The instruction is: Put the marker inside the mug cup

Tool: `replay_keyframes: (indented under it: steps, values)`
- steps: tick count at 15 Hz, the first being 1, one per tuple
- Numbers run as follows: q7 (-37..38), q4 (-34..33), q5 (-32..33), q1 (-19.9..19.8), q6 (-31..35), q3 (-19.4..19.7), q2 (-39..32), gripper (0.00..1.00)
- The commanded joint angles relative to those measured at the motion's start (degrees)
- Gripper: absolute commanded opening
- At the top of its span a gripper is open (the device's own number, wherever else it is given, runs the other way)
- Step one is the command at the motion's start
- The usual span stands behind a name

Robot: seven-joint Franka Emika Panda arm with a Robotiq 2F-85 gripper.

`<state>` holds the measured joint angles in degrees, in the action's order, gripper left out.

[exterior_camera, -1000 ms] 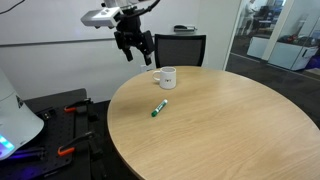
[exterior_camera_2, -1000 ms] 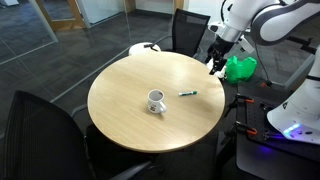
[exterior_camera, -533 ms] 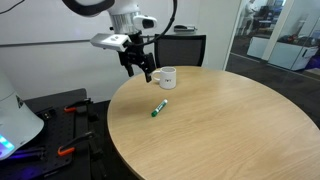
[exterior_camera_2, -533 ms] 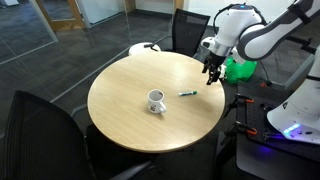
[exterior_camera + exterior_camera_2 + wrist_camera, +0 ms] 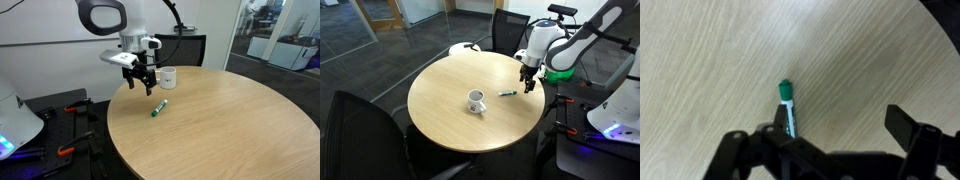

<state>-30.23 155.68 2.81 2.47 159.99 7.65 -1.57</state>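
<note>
Green-capped white marker [image 5: 159, 107] lying flat; white mug cup [image 5: 167, 77] upright nearby, not touching.

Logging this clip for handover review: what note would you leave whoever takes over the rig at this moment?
Hand: open, empty, hovering well above the table, to one side of the marker.
Marker: lies flat on the table, not gripped; in the wrist view it sits off-centre between the fingers.
Mug: upright on the table, close to the marker but apart from it.
Done: approach only.
Left: lower, close on the marker, lift, carry it over the mug, drop it in.
</note>
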Motion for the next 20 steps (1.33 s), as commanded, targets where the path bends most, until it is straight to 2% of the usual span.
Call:
replay_keyframes:
  steps: [1, 5, 7, 13, 20]
  values:
    - [0.34, -0.39, 0.33, -2.26, -0.21, -2.46, -0.60, 1.00]
    - [0.38, -0.87, 0.38, -2.56, -0.21, -2.72, -1.24, 1.00]
    - [-2.15, -2.53, -1.99, -3.46, 1.54, -3.54, -3.99, 1.00]
    - [0.60, -10.02, 10.44, -5.72, 3.43, -2.53, -12.68, 1.00]
    - [-0.49, -19.10, 13.57, -7.77, 2.31, -5.16, -22.27, 1.00]
